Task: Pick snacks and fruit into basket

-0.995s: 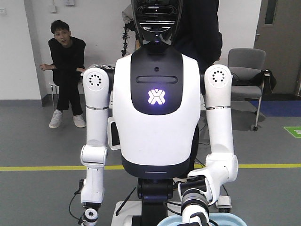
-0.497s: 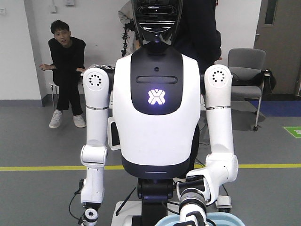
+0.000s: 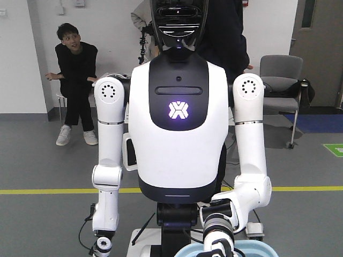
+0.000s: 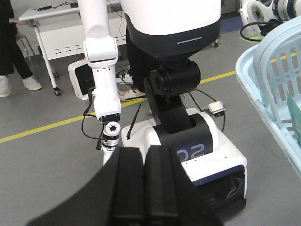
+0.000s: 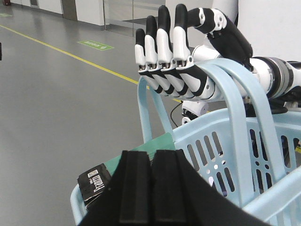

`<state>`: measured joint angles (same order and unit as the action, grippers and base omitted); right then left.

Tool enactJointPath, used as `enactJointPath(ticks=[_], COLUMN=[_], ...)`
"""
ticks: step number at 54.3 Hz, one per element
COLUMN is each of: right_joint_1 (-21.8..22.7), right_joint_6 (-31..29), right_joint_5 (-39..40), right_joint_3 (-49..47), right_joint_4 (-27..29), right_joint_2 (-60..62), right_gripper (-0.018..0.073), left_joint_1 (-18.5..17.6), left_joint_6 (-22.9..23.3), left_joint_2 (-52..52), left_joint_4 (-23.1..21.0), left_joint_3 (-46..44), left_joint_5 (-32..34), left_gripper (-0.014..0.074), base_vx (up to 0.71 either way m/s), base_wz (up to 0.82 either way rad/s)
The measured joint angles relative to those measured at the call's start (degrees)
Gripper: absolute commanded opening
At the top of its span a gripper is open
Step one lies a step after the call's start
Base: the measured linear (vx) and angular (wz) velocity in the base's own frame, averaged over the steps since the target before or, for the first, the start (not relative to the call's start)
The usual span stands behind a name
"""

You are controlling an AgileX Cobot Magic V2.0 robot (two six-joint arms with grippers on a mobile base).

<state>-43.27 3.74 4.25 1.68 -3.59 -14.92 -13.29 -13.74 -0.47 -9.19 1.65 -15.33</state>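
The pale light-blue basket [image 5: 221, 136] hangs by its two handles from a humanoid robot's black-and-white hand [image 5: 174, 56]. Its rim also shows at the right of the left wrist view [image 4: 263, 66] and at the bottom of the front view [image 3: 225, 250]. Inside lean a black packet [image 5: 94, 181] and a green pouch [image 5: 155, 143]. My right gripper [image 5: 151, 157] is shut and empty just above the basket's near rim. My left gripper [image 4: 144, 155] is shut and empty, left of the basket, pointing at the humanoid's base. The bumpy green fruit is out of view.
A white humanoid robot [image 3: 177, 123] stands directly ahead on a wheeled base [image 4: 207, 150]. A person in black [image 3: 75, 80] sits at the back left, and a grey chair [image 3: 281, 75] stands at the back right. A yellow line [image 3: 48, 191] crosses the floor.
In the front view the humanoid's lower hand and the basket rim have shifted a little to the left. The people behind it have also moved a little.
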Motion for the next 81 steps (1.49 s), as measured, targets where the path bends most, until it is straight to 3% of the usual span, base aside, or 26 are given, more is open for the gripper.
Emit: enactJointPath(ticks=[13,18,34,47,63,81], right_joint_1=[0.1,2.4,27.4,37.9,45.2,45.7], right_joint_6=[-1.1,-1.5,-1.3,0.2,0.5,0.5], right_joint_5=[-4.8,-6.0,-10.3,-17.5,-25.6,-25.6], right_joint_3=[0.0,0.0,0.0,0.0,0.0,0.0], right_joint_4=[0.2,0.1,0.0,-0.1,-1.5,-1.6], right_joint_2=[0.6,2.3,15.2,15.4,15.4,15.4], right_gripper=[-0.0008,-0.0008,-0.0008,-0.0008,-0.0008,-0.0008], left_joint_1=[0.0,0.0,0.0,0.0,0.0,0.0], left_joint_6=[0.0,0.0,0.0,0.0,0.0,0.0], left_joint_2=[0.0,0.0,0.0,0.0,0.0,0.0], left_joint_4=[0.0,0.1,0.1,0.1,0.1,0.1], left_joint_3=[0.0,0.0,0.0,0.0,0.0,0.0], left_joint_5=[0.0,0.0,0.0,-0.1,-0.1,-0.1], left_gripper=[0.0000,0.0000,0.0000,0.0000,0.0000,0.0000], base_vx=[0.00,0.00,0.00,0.00,0.00,0.00], base_wz=[0.00,0.00,0.00,0.00,0.00,0.00])
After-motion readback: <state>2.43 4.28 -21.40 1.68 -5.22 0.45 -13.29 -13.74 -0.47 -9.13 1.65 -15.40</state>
